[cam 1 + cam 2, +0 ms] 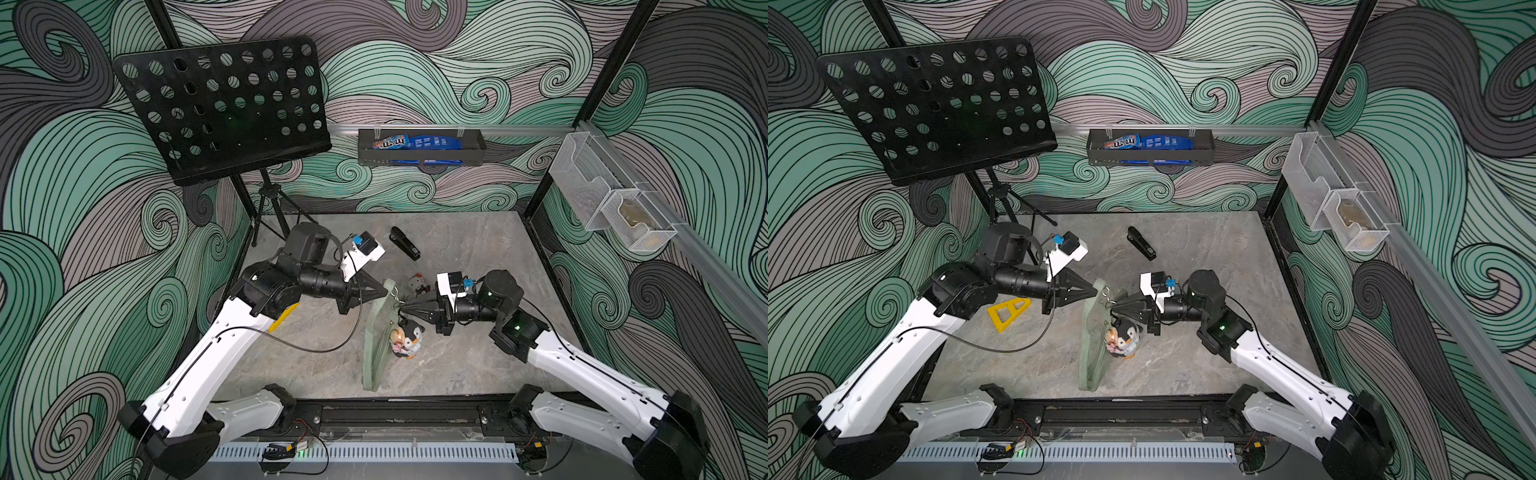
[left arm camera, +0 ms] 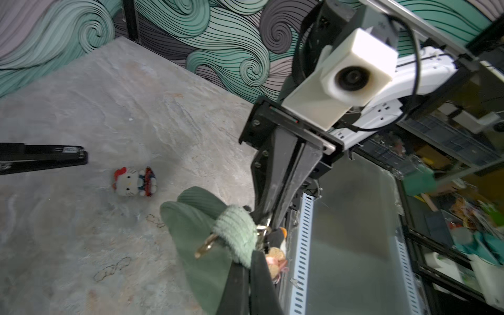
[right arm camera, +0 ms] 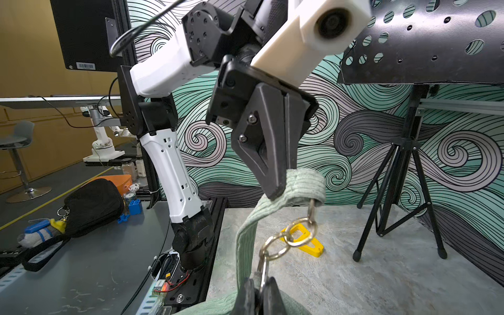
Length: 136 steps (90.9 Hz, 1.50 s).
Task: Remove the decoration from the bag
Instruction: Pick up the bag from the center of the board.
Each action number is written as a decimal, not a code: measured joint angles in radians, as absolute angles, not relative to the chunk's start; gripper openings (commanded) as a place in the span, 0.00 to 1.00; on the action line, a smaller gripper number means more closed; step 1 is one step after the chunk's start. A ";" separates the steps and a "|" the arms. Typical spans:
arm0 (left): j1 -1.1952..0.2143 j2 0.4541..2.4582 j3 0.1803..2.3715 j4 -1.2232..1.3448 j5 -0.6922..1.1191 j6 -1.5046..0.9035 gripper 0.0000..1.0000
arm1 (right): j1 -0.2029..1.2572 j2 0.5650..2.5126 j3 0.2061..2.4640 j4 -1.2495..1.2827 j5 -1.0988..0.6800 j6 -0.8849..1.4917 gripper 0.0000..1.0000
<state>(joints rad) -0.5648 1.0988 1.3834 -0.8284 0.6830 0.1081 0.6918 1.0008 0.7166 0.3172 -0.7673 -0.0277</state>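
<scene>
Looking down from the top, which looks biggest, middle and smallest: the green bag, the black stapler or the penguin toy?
Largest: green bag.
Then black stapler and penguin toy look about alike: stapler longer, penguin fatter.

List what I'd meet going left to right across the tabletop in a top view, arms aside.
yellow triangular piece → sage-green bag → penguin charm. The stapler is left out because it overlaps the penguin's span.

You're boxed in by walls (image 1: 415, 62) of swirling teal and grey waves. Your desk (image 1: 478, 253) is grey marbled stone, and a black perforated music stand (image 1: 249, 163) sits at its far corner.
</scene>
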 measured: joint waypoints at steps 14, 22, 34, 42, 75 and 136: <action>-0.560 0.929 1.195 -0.680 0.521 0.036 0.79 | 0.692 0.978 0.727 0.247 -0.758 -0.052 0.00; -0.559 0.838 1.092 -0.574 0.500 0.011 0.78 | 0.692 0.974 0.749 0.203 -0.758 -0.068 0.00; -0.559 0.777 0.978 -0.374 0.576 -0.026 0.77 | 0.692 0.965 0.778 0.159 -0.779 -0.076 0.00; -0.559 0.813 0.968 -0.270 0.683 -0.047 0.72 | 0.692 0.954 0.790 0.135 -0.801 -0.081 0.00; -0.638 0.989 0.966 -0.106 0.920 -0.088 0.60 | 0.692 0.899 0.792 0.099 -0.842 -0.083 0.00; -0.691 1.041 0.961 -0.072 0.996 -0.069 0.00 | 0.690 0.888 0.806 0.047 -0.812 -0.067 0.00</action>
<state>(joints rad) -0.6907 1.0412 0.9611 -0.0723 0.9962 -0.0689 0.6895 0.8875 0.8059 0.0471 -0.8116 -0.0673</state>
